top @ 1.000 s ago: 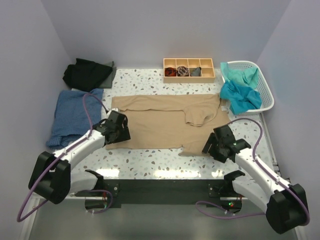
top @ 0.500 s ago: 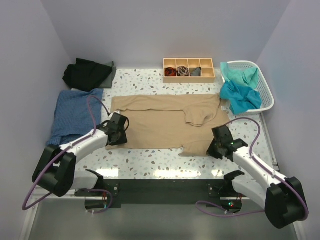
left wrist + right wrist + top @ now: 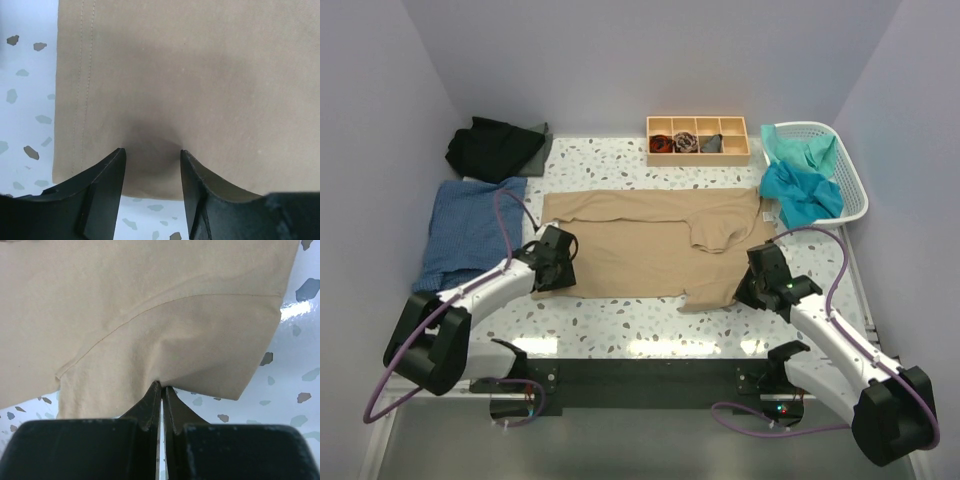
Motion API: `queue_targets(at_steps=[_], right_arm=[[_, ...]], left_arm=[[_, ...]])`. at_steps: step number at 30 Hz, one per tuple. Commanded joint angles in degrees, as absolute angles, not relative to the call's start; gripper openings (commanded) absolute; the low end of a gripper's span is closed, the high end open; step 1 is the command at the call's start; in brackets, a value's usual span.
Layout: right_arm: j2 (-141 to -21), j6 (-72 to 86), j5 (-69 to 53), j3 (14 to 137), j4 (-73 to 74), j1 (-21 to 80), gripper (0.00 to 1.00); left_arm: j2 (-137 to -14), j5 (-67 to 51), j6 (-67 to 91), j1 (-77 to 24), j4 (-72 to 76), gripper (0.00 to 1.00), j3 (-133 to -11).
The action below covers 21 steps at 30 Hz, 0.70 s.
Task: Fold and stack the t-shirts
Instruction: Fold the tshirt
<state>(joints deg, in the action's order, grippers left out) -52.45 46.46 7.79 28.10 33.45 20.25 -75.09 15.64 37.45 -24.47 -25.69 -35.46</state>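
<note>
The task is judged to be at an early stage. The tan-beige t-shirt (image 3: pixel 630 250) lies flat at the middle of the desk (image 3: pixel 620 318). Its far side is folded in over the body in a long strip, and the sleeve of that side is turned back on it. Its near right edge, by the sleeve seam, is pinched by the right hand (image 3: pixel 161 387), whose fingers are pressed together on the cloth. The left hand (image 3: pixel 152 155) is set at the near left edge with its fingers apart and cloth between them, and nothing is gripped as yet. A denim-blue t-shirt (image 3: pixel 465 235) is laid at the left side of the desk; whether it is folded cannot be told. A black t-shirt (image 3: pixel 492 148) is heaped at the far left corner, and a teal t-shirt (image 3: pixel 800 188) is draped over the rim of the white basket (image 3: pixel 855 195). No stack is seen. The rest of the folding of the tan shirt, the handling of the other shirts and the stacking are all judged to be outstanding.
</note>
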Motion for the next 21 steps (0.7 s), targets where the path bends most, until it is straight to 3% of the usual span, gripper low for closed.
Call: queue_targets(at_steps=[1,10,21], right_arm=[[-52.29,45.44,8.7,30.15,33.75,20.48,0.0],[-53.87,44.47,7.74,30.15,32.96,20.57,0.02],[-54.41,43.51,7.82,30.85,33.05,20.57,0.03]], left_arm=[[-71.11,15.91,39.2,-24.7,-27.85,0.56,-36.74],[-61.79,11.17,42.98,-24.87,-30.85,0.57,-34.28],[-61.79,8.7,47.02,-26.19,-31.46,0.54,-31.64]])
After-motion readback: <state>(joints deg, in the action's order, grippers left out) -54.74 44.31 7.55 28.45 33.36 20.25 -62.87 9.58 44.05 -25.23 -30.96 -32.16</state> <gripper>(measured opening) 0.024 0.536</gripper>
